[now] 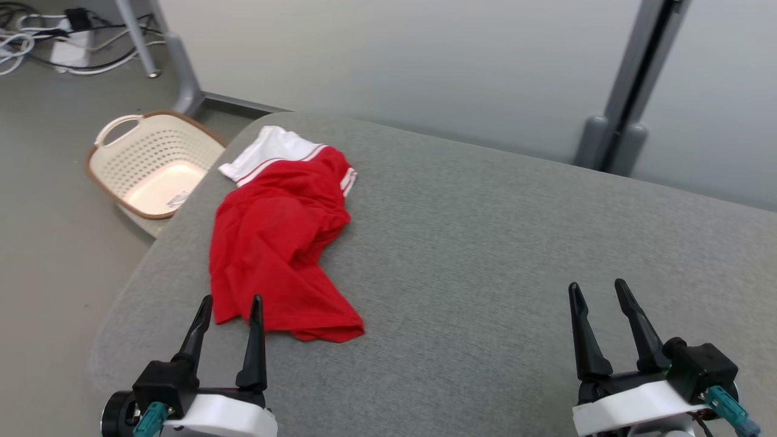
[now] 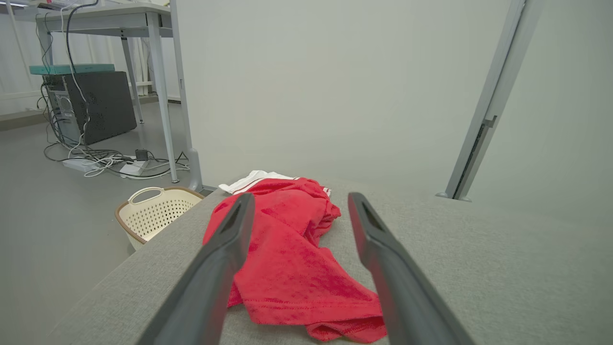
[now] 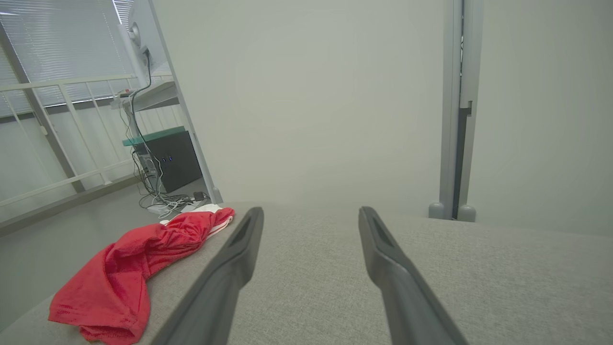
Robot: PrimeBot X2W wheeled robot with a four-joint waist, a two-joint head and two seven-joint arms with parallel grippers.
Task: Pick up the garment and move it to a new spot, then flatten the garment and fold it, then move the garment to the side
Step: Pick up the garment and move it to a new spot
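Left hand (image 1: 232, 298) open, just before crumpled red garment (image 1: 276, 240).

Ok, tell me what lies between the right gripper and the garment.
Bare grey table, nothing else, from right gripper to garment, as the head view shows.

Left end effector (image 1: 232, 298) and right end effector (image 1: 596, 284) both spread wide, holding nothing
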